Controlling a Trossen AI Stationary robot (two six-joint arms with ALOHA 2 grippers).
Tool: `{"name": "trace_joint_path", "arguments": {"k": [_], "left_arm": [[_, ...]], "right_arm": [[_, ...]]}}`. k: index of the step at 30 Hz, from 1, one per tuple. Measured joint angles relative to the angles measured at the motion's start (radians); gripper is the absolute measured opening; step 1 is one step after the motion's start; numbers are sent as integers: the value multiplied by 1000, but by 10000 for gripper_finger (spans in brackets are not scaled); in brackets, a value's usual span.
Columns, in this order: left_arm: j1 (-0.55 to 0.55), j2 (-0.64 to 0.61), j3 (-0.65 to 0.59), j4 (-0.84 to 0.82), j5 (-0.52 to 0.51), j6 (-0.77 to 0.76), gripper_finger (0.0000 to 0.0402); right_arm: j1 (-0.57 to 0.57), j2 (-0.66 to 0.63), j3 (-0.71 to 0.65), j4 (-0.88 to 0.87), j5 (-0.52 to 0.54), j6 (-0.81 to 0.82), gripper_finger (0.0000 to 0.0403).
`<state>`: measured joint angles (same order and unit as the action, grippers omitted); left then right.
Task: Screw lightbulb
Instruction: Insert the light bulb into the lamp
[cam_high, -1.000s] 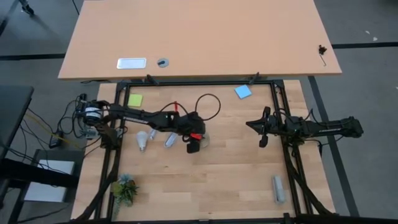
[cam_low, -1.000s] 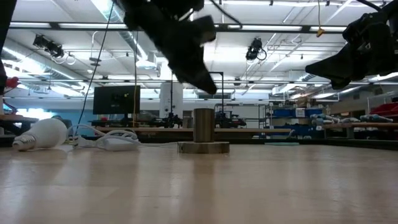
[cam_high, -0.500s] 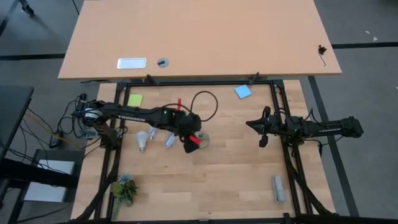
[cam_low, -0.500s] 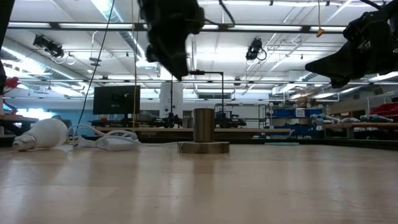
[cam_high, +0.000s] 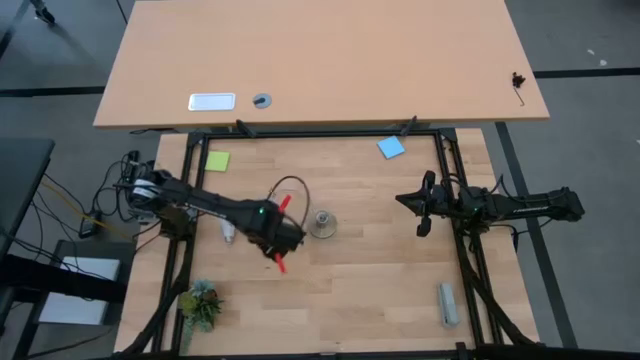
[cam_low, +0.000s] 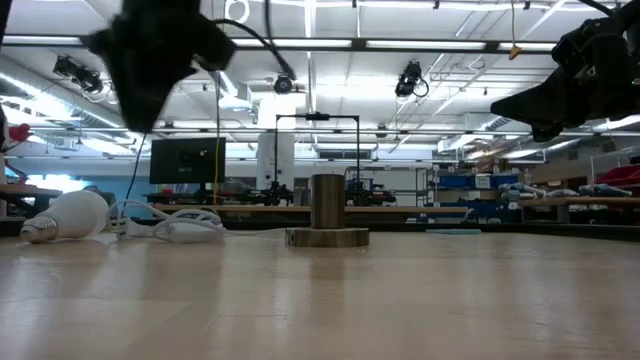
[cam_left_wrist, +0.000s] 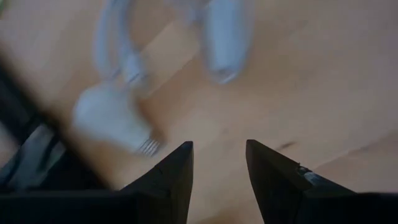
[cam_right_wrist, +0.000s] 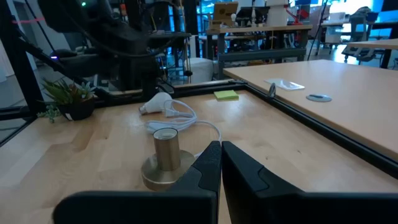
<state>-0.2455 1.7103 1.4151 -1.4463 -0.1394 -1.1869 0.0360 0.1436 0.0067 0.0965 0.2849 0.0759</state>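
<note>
The white lightbulb (cam_low: 65, 215) lies on its side on the table at the left, its silvery neck (cam_left_wrist: 146, 147) showing in the left wrist view. It also shows in the right wrist view (cam_right_wrist: 158, 103). The round socket base (cam_high: 322, 224) stands upright mid-table (cam_low: 326, 210), with its white cable (cam_low: 170, 228) looped toward the bulb. My left gripper (cam_left_wrist: 217, 155) is open and empty, raised above the table (cam_high: 281, 243) between bulb and socket. My right gripper (cam_right_wrist: 219, 155) is shut and empty, raised at the table's right (cam_high: 421, 206).
A green note (cam_high: 217, 160) and a blue note (cam_high: 391, 147) lie near the far edge. A small plant (cam_high: 200, 303) stands at the near left. A grey block (cam_high: 447, 303) lies at the near right. A larger table (cam_high: 320, 60) stands beyond.
My left gripper has swung from over the socket toward the table's left and near edges, toward the bulb, turning as it went. It stays empty. The socket and bulb have not moved.
</note>
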Motion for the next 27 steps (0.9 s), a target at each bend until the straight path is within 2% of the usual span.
{"name": "trace_joint_path", "arguments": {"k": [5,14,20,27], "left_arm": [[-35,-1,-24,-92,40,-130,155],[-82,-21,-202,1,105,-164,155],[-86,-130,-381,144,127,-205,154],[-89,-302,-536,306,77,-411,152]], "right_arm": [[0,0,0,0,0,0,23],[0,0,0,0,0,0,23],[0,0,0,0,0,0,23],[0,0,0,1,0,0,23]]}}
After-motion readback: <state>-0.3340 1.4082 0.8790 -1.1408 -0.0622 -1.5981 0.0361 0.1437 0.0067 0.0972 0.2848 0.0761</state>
